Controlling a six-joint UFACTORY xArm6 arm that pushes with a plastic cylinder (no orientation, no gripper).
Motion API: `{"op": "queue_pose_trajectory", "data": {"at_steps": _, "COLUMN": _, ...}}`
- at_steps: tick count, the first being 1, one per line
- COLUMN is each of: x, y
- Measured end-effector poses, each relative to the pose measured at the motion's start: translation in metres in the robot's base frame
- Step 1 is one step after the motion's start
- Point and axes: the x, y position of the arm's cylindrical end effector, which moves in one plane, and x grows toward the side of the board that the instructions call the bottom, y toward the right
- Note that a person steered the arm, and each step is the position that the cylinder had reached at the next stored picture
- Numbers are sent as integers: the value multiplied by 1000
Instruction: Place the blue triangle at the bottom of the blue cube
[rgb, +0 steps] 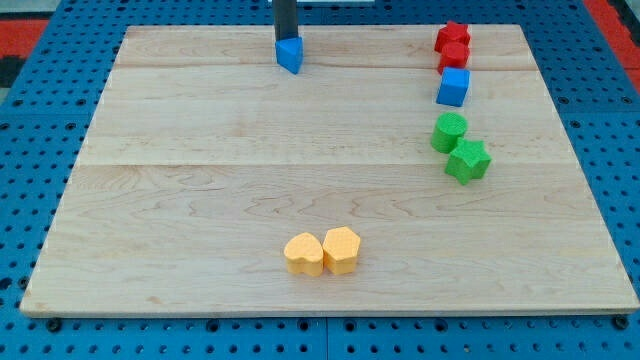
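Rod tip (286, 39) touches the blue triangle (290, 55) from the view's top; blue cube (453, 87) sits well apart, right; no hand visible.

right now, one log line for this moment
tip at blue triangle top edge | blue cube far right | green blocks below cube

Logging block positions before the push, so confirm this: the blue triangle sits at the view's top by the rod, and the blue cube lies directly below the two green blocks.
One part is wrong. In the camera view the blue cube lies above the two green blocks, just below the red blocks. The blue triangle is indeed at the view's top, at my tip.
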Motion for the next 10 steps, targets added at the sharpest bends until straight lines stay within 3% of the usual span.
{"op": "queue_pose_trajectory", "data": {"at_steps": 3, "x": 62, "y": 22}}
{"op": "queue_pose_trajectory", "data": {"at_steps": 5, "x": 90, "y": -14}}
{"op": "queue_pose_trajectory", "data": {"at_steps": 8, "x": 113, "y": 53}}
{"op": "queue_pose_trajectory", "data": {"at_steps": 10, "x": 152, "y": 48}}
